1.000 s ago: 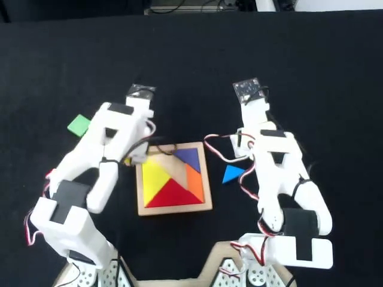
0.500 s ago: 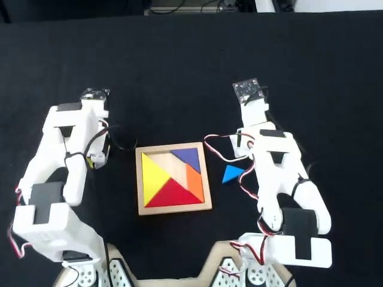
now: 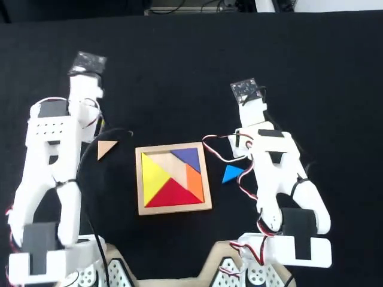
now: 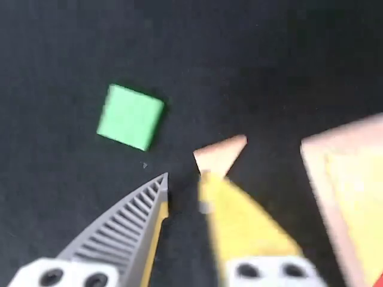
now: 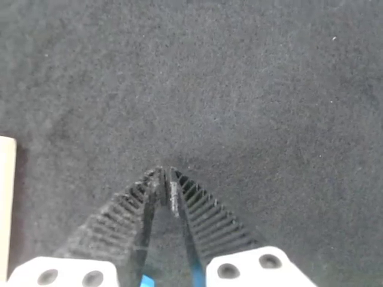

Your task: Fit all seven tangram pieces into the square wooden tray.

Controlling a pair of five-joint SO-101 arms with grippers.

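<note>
The square wooden tray (image 3: 173,207) lies mid-table holding a yellow triangle (image 3: 153,177), a red triangle (image 3: 175,194), an orange piece (image 3: 194,180) and a purple piece (image 3: 188,158). A small tan triangle (image 3: 106,147) lies on the cloth just left of the tray. A blue triangle (image 3: 232,173) lies to the tray's right, beside the right arm. My left gripper (image 4: 182,182) hovers open and empty; the tan triangle (image 4: 220,154) sits at its yellow fingertip and the green square (image 4: 130,116) lies just beyond. My right gripper (image 5: 163,176) is shut on nothing, over bare cloth.
Black cloth covers the whole table. The left arm (image 3: 51,155) stands along the left side, the right arm (image 3: 275,173) close to the tray's right edge. The tray's corner (image 4: 344,173) edges into the left wrist view.
The left arm swung away from the tray's far-left corner, out to the left and farther from me. The tan triangle now shows on the cloth; the arm now covers the green square. The right arm barely moved.
</note>
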